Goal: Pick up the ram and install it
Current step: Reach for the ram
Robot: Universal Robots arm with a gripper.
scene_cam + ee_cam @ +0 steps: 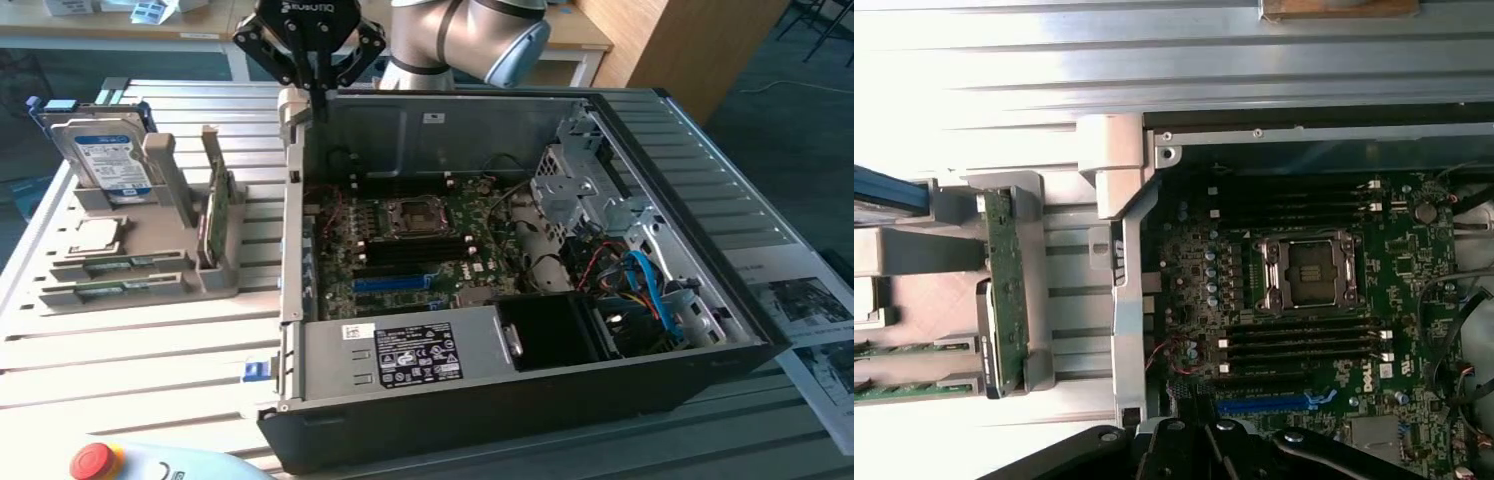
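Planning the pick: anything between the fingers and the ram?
Nothing visible. The gripper hangs above the case rim; the ram stands on edge in the gray holder beside it, top edge uncovered.

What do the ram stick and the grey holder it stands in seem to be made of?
The ram: green circuit board, matte, with small dark parts, likely fibreglass laminate. The grey holder: probably moulded plastic, by its uniform dull grey and rounded edges.

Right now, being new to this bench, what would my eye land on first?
The open computer case fills the middle, its green motherboard and bare CPU socket exposed. The gripper, shut and empty, hangs above the case's far corner, toward the exterior view's left. Beside the case on that side, the ram stands on edge in a grey holder.
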